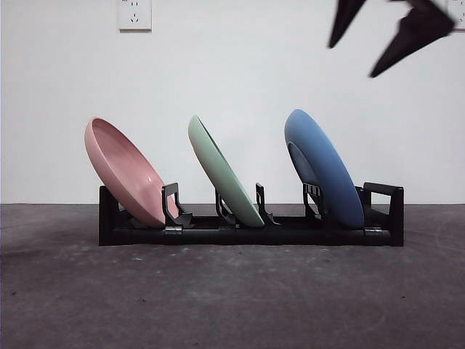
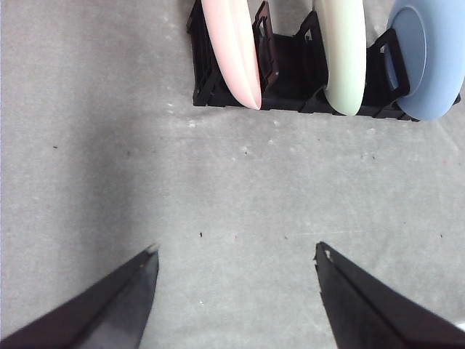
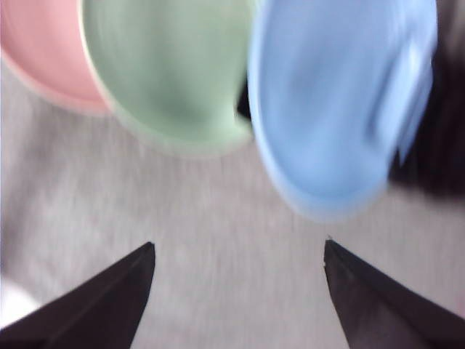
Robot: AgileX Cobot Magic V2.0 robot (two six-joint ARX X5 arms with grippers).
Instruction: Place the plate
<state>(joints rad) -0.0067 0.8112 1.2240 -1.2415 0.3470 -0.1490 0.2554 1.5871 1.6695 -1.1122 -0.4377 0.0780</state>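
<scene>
A black rack (image 1: pixel 251 231) on the grey table holds three plates leaning left: a pink plate (image 1: pixel 125 171) at the left end, a green plate (image 1: pixel 224 173) in the middle, a blue plate (image 1: pixel 324 169) at the right end. My right gripper (image 1: pixel 356 40) is open and empty, high above and to the right of the blue plate; its wrist view shows the blue plate (image 3: pixel 334 109), green plate (image 3: pixel 167 73) and pink plate (image 3: pixel 40 58), blurred. My left gripper (image 2: pixel 236 251) is open and empty, well back from the rack (image 2: pixel 290 73) over bare table.
A white wall with a power socket (image 1: pixel 134 14) stands behind the rack. Grey table surface (image 1: pixel 232 298) spreads in front of the rack.
</scene>
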